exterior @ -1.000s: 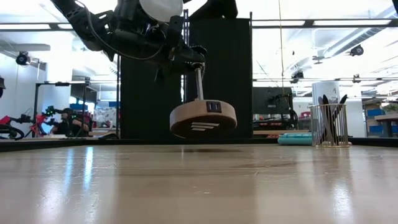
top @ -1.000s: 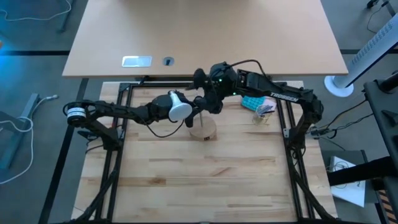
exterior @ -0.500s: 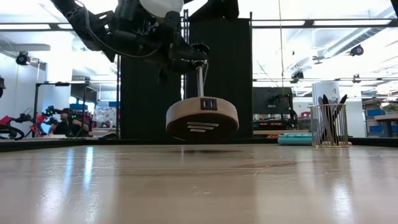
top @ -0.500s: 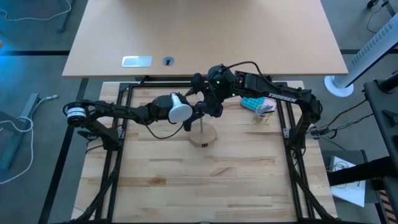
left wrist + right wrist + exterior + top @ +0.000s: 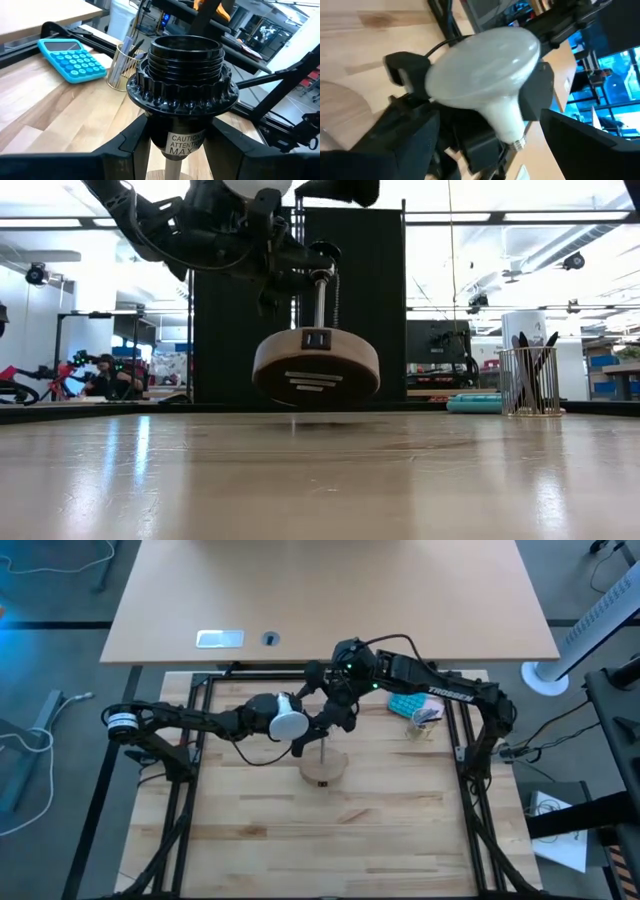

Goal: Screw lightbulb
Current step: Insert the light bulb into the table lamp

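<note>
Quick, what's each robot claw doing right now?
Left gripper: part open, holding the black socket.
Right gripper: mostly open, holding the lightbulb.

Lamp stand: its base [image 5: 323,767] is sitting at the centre of the high frame and hanging clear above the table [image 5: 320,480] in the low frame.
Socket [image 5: 182,82]: topping the post above the base.
Lightbulb [image 5: 288,725]: held just upper left of the base.
Calculator [image 5: 403,705]: resting right of centre.
Pen cup [image 5: 528,380]: standing at the low frame's right.
</note>
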